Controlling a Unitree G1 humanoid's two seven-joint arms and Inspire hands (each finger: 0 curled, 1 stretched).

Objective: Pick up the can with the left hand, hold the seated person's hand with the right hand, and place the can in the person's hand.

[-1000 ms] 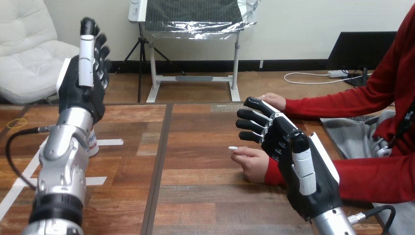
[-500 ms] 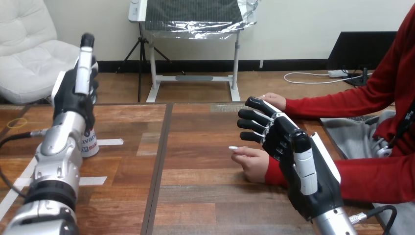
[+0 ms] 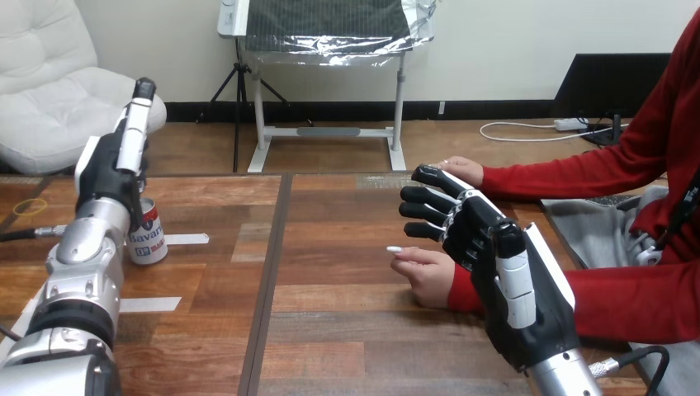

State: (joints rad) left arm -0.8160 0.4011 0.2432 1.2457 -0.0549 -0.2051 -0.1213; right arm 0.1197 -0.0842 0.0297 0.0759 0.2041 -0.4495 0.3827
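- The left hand point(image 3: 111, 169) is lower now and has slid a little to the left. It is up above the can point(image 3: 149, 235) and a bit behind it.
- That hand has turned too, so now its thin side shows. Its fingers are straight and point forward, and it holds nothing.
- More of the can shows than before. It stands up on the surface point(image 3: 347, 247) in the same spot.
- The right hand point(image 3: 483, 239) is far off to the right of the can, just where it was. Its fingers are spread apart and a bit bent, and nothing is in them.
- The person's near hand point(image 3: 429, 276) lies on the surface to the right of the can. It is just under the right hand's fingers and has not moved.
- The person's far hand point(image 3: 464, 170) rests farther back, also far to the right of the can. It has stayed put too.
- A strip of white tape point(image 3: 186, 239) lies just to the right of the can.
- The left forearm point(image 3: 87, 256) hides the left side of the can.
- It is hard to see if the right hand touches the near hand.
- Part of the person's near forearm is hidden behind the right hand.
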